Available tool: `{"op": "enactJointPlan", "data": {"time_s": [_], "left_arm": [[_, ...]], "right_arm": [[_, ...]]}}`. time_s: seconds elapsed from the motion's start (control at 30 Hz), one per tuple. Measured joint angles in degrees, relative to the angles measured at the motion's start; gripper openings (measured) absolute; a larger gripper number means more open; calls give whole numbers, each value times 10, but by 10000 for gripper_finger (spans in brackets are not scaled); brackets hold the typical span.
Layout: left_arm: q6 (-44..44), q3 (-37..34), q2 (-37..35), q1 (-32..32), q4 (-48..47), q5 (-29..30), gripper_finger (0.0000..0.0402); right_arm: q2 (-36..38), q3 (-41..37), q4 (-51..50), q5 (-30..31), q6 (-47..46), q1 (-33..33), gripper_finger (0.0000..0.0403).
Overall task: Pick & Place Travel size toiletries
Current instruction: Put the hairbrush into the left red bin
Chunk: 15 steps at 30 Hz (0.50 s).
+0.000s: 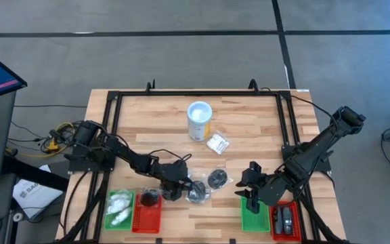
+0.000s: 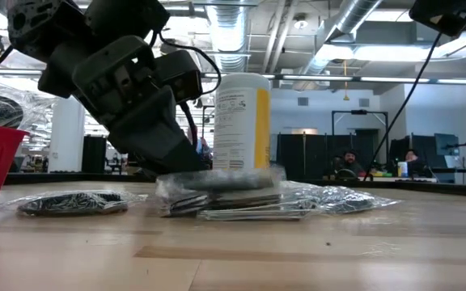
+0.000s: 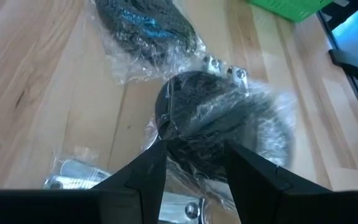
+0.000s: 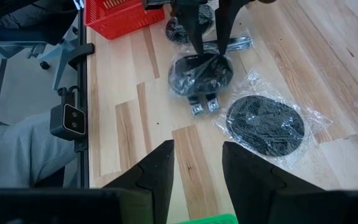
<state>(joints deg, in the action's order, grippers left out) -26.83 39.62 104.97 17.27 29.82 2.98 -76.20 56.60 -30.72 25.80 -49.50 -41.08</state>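
Toiletries lie mid-worktop (image 1: 249, 122): we see the left pincer (image 1: 193, 192) part-open around a black round packet (image 3: 222, 124) just beside the red tray (image 1: 147, 215). Another black packet (image 1: 217, 179) rests alongside. Right pincer (image 1: 251, 194) hovers part-open over the green tray (image 1: 252, 218), holding nothing.

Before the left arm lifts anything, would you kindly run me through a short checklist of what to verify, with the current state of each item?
1. Left pincer on a packet: ok; its fingers straddle the black round packet.
2. Grip firm enough to lift: cannot tell; the fingers sit against the clear wrap.
3. Neighbouring black packet apart from the one straddled: ok in the right wrist view.
4. Red tray by the left arm has room: ok; one dark item inside, floor mostly bare.
5. Right pincer out of the way: ok; open and empty over the green tray.
6. White tub clear of the lift path: ok.
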Motion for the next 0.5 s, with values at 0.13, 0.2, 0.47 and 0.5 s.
{"op": "enactJointPlan", "data": {"time_s": [0.13,0.2,0.47,0.5], "left_arm": [[12,0,-5,-1,4,0,153],[14,0,-8,-1,-1,0,153],[30,0,-9,-1,2,29,153],[41,0,-9,-1,2,34,153]], "right_arm": [[0,0,0,0,0,0,127],[0,0,0,0,0,0,127],[0,0,0,0,0,0,127],[0,0,0,0,0,0,127]]}}
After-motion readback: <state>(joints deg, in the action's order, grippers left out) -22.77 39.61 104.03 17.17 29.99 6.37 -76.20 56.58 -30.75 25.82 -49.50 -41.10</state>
